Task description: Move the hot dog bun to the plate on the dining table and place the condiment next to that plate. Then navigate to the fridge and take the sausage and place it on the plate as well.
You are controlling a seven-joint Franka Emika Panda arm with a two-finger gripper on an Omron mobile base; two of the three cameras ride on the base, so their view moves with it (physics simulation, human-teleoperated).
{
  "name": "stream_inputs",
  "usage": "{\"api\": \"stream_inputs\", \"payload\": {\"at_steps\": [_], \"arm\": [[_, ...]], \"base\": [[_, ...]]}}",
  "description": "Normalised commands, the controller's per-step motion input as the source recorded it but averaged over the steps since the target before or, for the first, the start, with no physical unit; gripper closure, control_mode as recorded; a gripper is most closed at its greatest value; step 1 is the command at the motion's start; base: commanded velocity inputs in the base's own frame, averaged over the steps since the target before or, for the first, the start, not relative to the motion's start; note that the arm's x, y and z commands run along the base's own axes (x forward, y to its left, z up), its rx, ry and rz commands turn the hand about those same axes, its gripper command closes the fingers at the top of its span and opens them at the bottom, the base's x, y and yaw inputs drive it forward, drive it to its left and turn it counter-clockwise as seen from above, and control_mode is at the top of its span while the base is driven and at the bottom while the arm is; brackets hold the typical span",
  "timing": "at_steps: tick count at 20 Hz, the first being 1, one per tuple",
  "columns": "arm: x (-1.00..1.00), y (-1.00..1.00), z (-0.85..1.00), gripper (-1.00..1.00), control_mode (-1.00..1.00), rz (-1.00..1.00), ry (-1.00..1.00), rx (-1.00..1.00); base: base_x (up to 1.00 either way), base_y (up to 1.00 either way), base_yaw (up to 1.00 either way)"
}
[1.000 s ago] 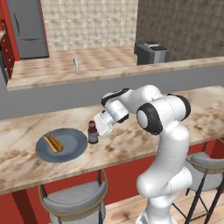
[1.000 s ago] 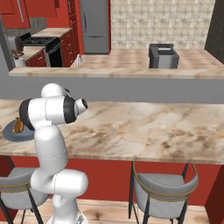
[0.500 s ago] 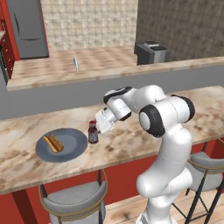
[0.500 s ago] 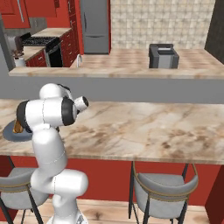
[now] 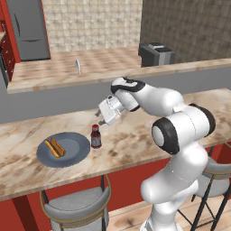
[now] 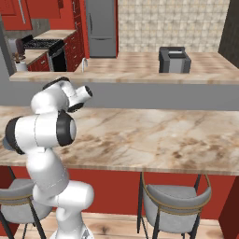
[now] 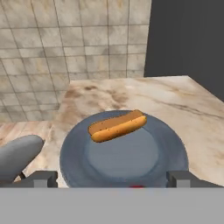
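Left base view shows the condiment [image 5: 95,136] standing on the dining table [image 5: 135,140] just beside the plate [image 5: 74,153] holding the hot dog bun [image 5: 56,147], the gripper [image 5: 104,121] above it, while hand view shows fingertips [image 7: 41,178] spread wide with nothing between, so placing looks done and driving to the fridge [image 5: 28,29] comes next.

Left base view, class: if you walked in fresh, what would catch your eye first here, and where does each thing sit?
The big white robot arm bends over the dining table, its gripper just above a small condiment bottle, jaws open. Left of the bottle, close beside it, lies the blue-grey plate with the hot dog bun on it. A grey fridge stands far back on the left.
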Motion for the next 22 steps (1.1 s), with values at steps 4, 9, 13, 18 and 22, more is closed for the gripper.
{"api": "stream_inputs", "payload": {"at_steps": [4, 9, 13, 18, 22], "arm": [[-0.37, 0.0, 1.0, -1.0, -1.0, -0.06, 0.06, -0.09], [-0.52, 0.0, 1.0, -1.0, -1.0, -0.1, 0.04, -0.12], [-0.66, 0.0, 0.9, -1.0, -1.0, -0.1, 0.04, -0.17], [-0.72, 0.0, 0.64, -1.0, -1.0, -0.04, 0.0, -0.19], [-0.69, -0.02, 0.5, -1.0, -1.0, -0.11, 0.02, -0.13]], "base": [[0.0, 0.0, 0.0], [0.0, 0.0, 0.0], [0.0, 0.0, 0.0], [0.0, 0.0, 0.0], [0.0, 0.0, 0.0]]}}
